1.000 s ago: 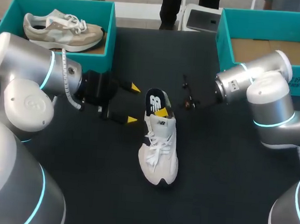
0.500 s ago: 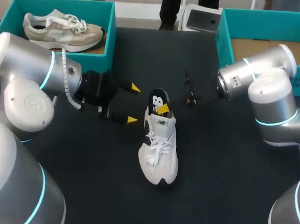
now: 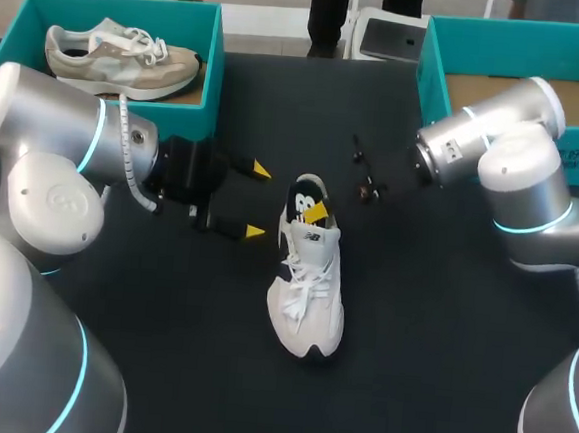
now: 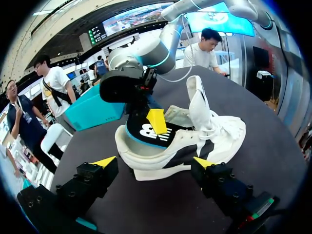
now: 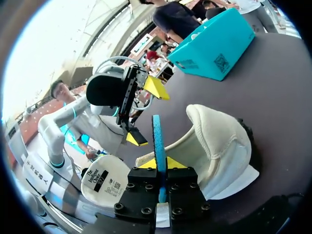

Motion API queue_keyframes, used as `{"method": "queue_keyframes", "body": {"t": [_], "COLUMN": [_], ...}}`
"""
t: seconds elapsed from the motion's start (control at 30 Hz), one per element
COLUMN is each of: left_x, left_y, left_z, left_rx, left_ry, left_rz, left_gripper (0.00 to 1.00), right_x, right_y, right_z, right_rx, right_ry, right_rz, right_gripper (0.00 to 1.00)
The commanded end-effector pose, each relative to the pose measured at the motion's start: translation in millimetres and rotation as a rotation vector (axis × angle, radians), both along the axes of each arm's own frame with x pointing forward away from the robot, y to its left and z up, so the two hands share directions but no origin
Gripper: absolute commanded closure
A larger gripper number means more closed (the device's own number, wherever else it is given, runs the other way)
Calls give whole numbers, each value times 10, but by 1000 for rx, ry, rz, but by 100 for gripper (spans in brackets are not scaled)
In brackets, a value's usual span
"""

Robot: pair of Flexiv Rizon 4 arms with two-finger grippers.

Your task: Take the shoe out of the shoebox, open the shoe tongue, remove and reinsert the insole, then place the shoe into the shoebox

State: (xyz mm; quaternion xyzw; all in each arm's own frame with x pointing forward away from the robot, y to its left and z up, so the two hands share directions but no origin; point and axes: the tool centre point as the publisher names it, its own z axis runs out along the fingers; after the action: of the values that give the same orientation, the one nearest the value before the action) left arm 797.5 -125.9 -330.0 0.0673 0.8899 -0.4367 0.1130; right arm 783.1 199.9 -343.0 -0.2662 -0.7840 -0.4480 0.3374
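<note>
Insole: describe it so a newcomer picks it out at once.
On the black table, find the white shoe in the middle. The insole sticks up out of its heel opening, pinched in the right gripper. Unlike the pale shoe around it, it is dark and flat, with a blue edge and a white mark.

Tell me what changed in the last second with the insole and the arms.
The right gripper, shut on the insole, worked it slightly farther into the shoe, its arm edging toward the far side. The open left gripper and the shoe stayed put.
</note>
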Motion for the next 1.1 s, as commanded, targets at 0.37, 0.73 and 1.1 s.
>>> {"method": "queue_keyframes", "body": {"t": [0.37, 0.73, 1.1], "left_x": [-1, -1, -1], "left_y": [-6, -6, -6], "left_z": [3, 3, 3], "left_rx": [5, 5, 5], "left_ry": [1, 1, 1], "left_rz": [0, 0, 0], "left_gripper": [0, 0, 0], "right_x": [-42, 70, 253], "right_y": [27, 30, 110], "right_z": [13, 156, 398], "right_rx": [-15, -38, -59], "right_ry": [-9, -64, -136], "right_rz": [-26, -9, 35], "right_gripper": [87, 74, 68]}}
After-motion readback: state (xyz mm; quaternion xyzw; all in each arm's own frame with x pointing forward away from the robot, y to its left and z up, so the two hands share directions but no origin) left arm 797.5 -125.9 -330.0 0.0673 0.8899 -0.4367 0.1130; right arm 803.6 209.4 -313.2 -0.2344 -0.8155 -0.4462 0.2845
